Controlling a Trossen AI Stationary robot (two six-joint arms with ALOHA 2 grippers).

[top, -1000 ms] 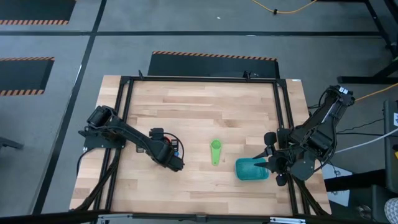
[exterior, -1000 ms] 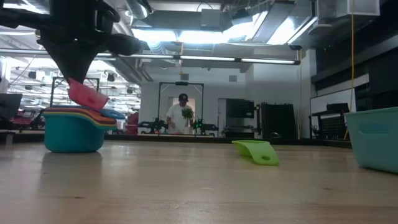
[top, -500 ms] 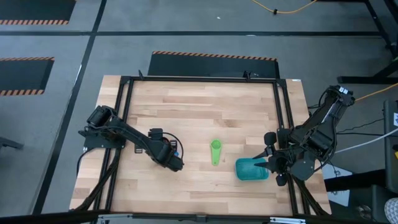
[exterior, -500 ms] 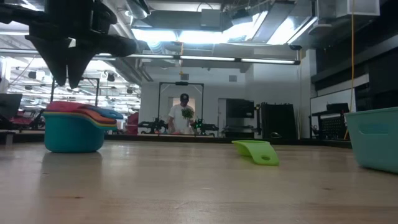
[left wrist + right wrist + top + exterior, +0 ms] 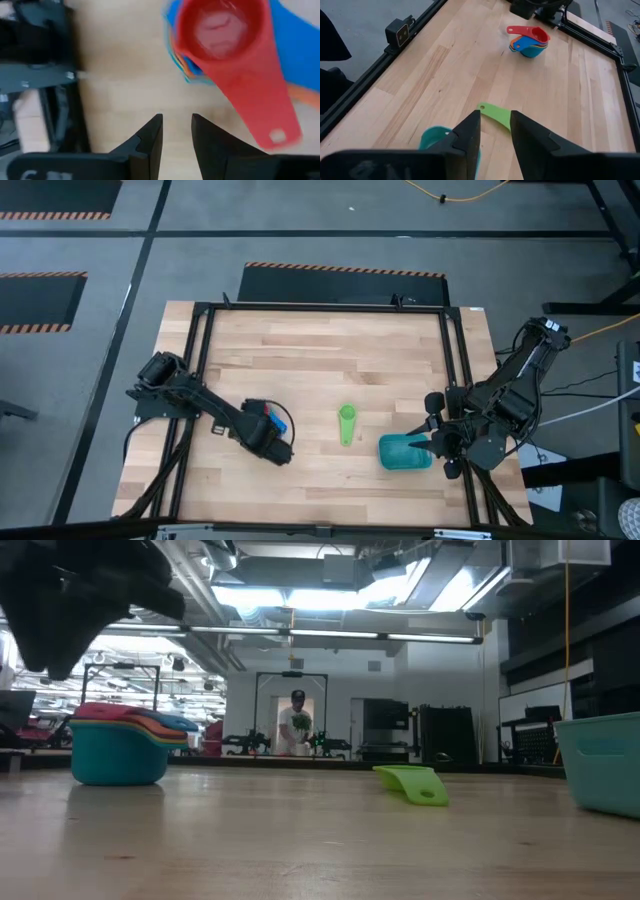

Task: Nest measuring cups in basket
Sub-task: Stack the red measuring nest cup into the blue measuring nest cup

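Pale wood-plank table (image 5: 300, 350) with a stack of nested measuring cups (image 5: 530, 41) left of centre, a lone green measuring cup (image 5: 346, 423) in the middle and a teal basket (image 5: 402, 452) to the right.
No brand, label or writing can be read on anything. The basket sits at the table's right front, and the right gripper (image 5: 493, 131) is held still high above it with its fingers a narrow gap apart, holding nothing visible. The nested stack has a light blue cup at the bottom and a red cup (image 5: 220, 37) on top, its flat handle pointing outward. The left gripper (image 5: 176, 134) hangs just beside the stack, fingers narrowly parted and empty. The green cup lies alone between stack and basket, touching neither. A person (image 5: 295, 730) stands far back in the room.
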